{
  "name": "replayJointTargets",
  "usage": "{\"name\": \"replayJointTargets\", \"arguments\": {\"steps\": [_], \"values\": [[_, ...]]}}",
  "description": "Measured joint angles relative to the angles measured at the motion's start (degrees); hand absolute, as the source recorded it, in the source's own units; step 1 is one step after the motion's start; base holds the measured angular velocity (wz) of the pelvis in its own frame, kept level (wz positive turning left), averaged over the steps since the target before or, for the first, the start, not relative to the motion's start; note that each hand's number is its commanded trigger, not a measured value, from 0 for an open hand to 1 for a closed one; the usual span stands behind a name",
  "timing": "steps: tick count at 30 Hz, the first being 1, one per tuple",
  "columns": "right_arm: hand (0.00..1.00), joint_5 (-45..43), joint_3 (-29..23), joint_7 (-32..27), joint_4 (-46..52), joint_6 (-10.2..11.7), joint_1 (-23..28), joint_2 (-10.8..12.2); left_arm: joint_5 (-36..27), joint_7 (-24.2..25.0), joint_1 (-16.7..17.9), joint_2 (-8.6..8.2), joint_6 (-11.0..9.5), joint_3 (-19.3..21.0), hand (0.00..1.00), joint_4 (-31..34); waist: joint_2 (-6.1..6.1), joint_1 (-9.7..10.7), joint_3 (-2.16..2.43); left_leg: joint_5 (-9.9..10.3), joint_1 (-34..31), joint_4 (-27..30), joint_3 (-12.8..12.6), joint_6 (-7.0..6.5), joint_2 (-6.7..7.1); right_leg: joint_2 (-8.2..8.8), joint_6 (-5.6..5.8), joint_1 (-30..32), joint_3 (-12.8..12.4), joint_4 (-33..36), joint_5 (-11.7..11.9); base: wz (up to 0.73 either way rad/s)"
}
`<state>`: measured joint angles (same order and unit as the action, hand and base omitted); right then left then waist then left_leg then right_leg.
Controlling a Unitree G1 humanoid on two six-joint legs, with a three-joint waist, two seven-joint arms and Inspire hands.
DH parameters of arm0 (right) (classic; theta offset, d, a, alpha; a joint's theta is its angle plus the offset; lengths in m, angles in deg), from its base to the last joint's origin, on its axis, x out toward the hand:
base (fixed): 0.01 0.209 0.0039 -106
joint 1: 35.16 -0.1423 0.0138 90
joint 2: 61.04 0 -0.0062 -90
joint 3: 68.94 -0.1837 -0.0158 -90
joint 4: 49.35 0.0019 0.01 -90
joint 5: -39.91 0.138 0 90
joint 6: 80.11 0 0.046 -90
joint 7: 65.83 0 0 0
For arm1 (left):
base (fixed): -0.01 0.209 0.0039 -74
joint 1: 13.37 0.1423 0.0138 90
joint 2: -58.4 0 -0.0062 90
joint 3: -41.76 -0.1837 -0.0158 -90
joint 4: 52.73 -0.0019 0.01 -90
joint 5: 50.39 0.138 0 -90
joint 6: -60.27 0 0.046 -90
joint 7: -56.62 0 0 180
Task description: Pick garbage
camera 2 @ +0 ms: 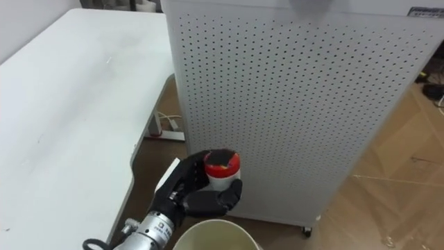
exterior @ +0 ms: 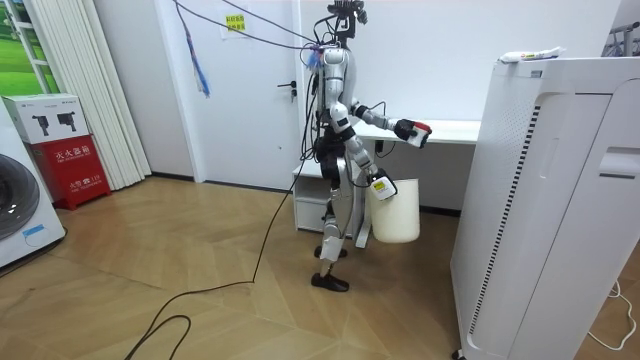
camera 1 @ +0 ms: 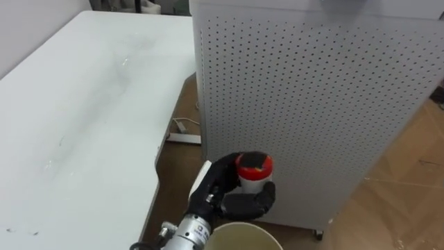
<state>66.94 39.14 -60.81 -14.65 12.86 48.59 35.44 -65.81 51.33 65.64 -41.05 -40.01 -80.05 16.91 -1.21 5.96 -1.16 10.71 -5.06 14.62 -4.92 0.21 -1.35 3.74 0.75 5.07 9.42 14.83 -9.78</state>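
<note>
My left hand (camera 1: 216,193) is shut on a small white cup with a red lid (camera 1: 254,171), held upright in front of the perforated cabinet. Just below it, the rim of a white bin (camera 1: 243,229) shows at the bottom edge. In the room view I stand beside the table, facing the room view's right. There my left hand (exterior: 407,130) reaches forward with the cup (exterior: 421,129) at waist height. My right hand (exterior: 378,186) is low at my side, at the top of the white bin (exterior: 395,212), which hangs clear of the floor.
A white table (camera 1: 69,125) runs along my left. A tall white perforated cabinet (camera 1: 305,104) stands close ahead and to the right. A power strip (camera 1: 182,129) lies on the wooden floor between them. A door (exterior: 255,90) and a red box (exterior: 72,170) are behind me.
</note>
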Motion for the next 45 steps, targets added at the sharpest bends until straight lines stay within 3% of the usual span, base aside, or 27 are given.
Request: {"name": "replayJointTargets", "arguments": {"steps": [6, 15, 16, 17, 18, 19, 27, 40, 45], "values": [[1.0, 0.0, -1.97, -0.7, 0.21, 0.06, -0.08, -0.02, 0.01, 4.49, 2.4, 0.14, 0.65, -0.01, 1.0, 0.0, 0.45, -0.02, 0.0, -0.01, 0.01, 0.01, 0.02, -0.01, 0.0, -0.01, 0.0, -0.06, 0.02, -0.01, 0.0, 0.0], [1.0, -0.01, -3.01, -0.69, 0.54, 0.15, -0.08, -0.26, 1.89, 7.33, 2.7, 1.07, 1.21, 0.15, 1.0, 0.0, 1.72, -0.1, 0.06, -0.01, -0.24, -0.2, -0.14, -0.01, 0.03, 0.03, 0.0, 0.21, 0.0, -0.3, -0.01, 0.0], [1.0, -0.01, -3.43, -0.7, 0.57, 0.15, -0.07, -0.29, 2.68, 7.46, 2.94, 1.18, 1.24, 0.18, 0.89, 0.0, 1.84, -0.06, 0.1, -0.01, -0.23, -0.26, -0.14, -0.01, 0.04, 0.03, 0.0, 0.21, -0.01, -0.38, -0.01, 0.0], [1.0, 0.0, -3.59, -0.71, 0.59, 0.16, -0.08, -0.31, 2.73, 7.55, 3.07, 1.22, 1.26, 0.17, 0.69, 0.0, 1.86, -0.05, 0.11, -0.01, -0.23, -0.3, -0.14, -0.01, 0.04, 0.03, 0.0, 0.2, 0.0, -0.41, -0.01, 0.0], [1.0, 0.02, -3.61, -0.72, 0.71, 0.17, -0.07, -0.46, 2.76, 7.64, 3.35, 1.23, 1.29, 0.16, 0.1, 0.0, 1.86, -0.03, 0.11, -0.01, -0.23, -0.39, -0.16, -0.02, 0.02, 0.01, 0.0, 0.21, -0.01, -0.44, -0.01, 0.0], [1.0, 0.02, -3.61, -0.75, 0.98, 0.17, -0.07, -0.68, 2.78, 7.73, 3.63, 1.26, 1.32, 0.14, 0.0, -0.01, 1.86, 0.01, 0.11, -0.01, -0.21, -0.46, -0.19, -0.02, 0.02, 0.01, 0.0, 0.24, -0.01, -0.43, -0.01, 0.0], [1.0, 0.03, -3.62, -1.22, 1.86, 0.24, -0.04, -1.62, 3.87, 8.33, 5.38, 3.16, 1.74, 0.08, 0.0, -0.01, 1.88, 0.19, 0.12, -0.09, 0.41, -1.17, -0.56, -0.13, -0.02, -0.06, 0.0, -0.01, 0.03, -0.42, 0.0, 0.0], [1.0, -0.09, -3.77, -1.99, 1.56, 0.12, 0.67, -1.49, 5.2, 9.26, 5.47, 2.9, 1.76, 0.16, 0.0, 2.31, 1.8, 0.31, 0.09, -0.18, 0.6, -1.17, -0.68, -0.25, 0.08, 0.13, 0.02, -0.1, 0.02, -0.31, -0.01, 0.0], [1.0, -0.39, -3.69, -2.36, 1.69, 0.25, 0.66, -1.18, 8.67, 9.43, 5.47, 2.53, 1.74, 0.02, 0.0, 3.43, 1.77, 0.95, 0.07, -0.18, 0.69, -1.21, -0.83, -0.25, 0.02, 0.07, 0.02, -0.12, -0.04, -0.31, -0.01, 0.0]]}}
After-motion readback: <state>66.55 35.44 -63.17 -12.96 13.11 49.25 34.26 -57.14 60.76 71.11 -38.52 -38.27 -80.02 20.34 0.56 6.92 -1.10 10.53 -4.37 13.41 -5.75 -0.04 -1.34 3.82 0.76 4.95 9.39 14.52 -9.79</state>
